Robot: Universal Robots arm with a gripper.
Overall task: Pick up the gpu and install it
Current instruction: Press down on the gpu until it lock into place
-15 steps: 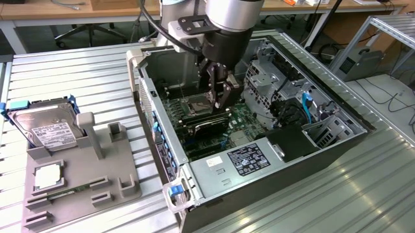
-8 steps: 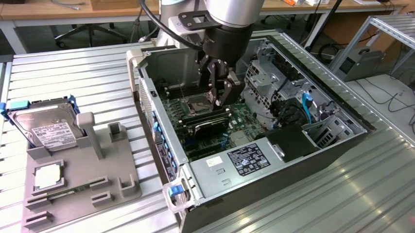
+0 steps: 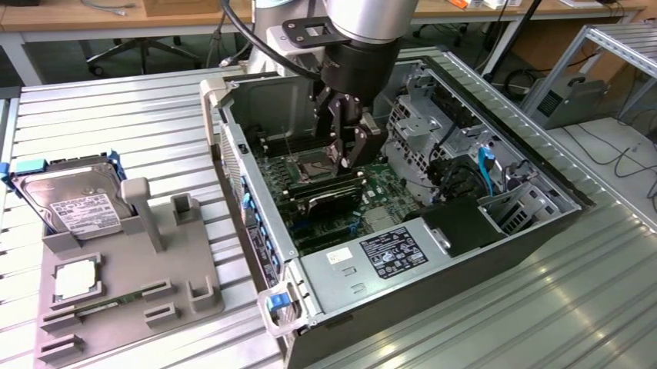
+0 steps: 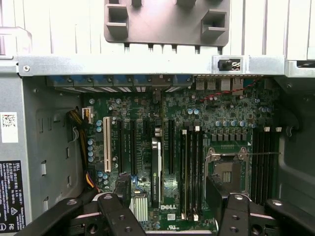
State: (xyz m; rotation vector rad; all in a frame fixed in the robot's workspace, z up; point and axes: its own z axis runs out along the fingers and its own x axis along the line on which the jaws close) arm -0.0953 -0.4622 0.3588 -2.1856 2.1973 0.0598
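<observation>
Exterior view: arm reaches down into the open computer case (image 3: 308,311), which lies on its side on the ribbed metal table (image 3: 123,123). Gripper (image 3: 347,154) hangs over the motherboard (image 3: 339,192), jaws spread, nothing between them. The gpu (image 3: 326,194), black-faced card, sits seated edge-on in a slot just at 6 o'clock from the fingertips, close but apart from them. Power supply with label (image 3: 395,250) at 5 o'clock from the gripper. Drive cage metalwork (image 3: 426,123) at 3 o'clock. Grey parts holder (image 3: 128,288) sits outside the case, toward 8 o'clock, well apart. Hard drive (image 3: 72,201) with blue rails stands in it; a silver chip (image 3: 77,278) lies just at 6 o'clock from the drive.

Wrist view: looking straight onto the motherboard (image 4: 221,118). Two black fingers (image 4: 120,189) stand wide apart, released, empty. The gpu (image 4: 155,172) appears as a thin card standing on edge in a slot between the fingers, nearer the one beside the white slot (image 4: 107,143). CPU socket (image 4: 227,169) with its metal frame lies behind the other finger. Grey parts holder (image 4: 167,22) beyond the case wall.
</observation>
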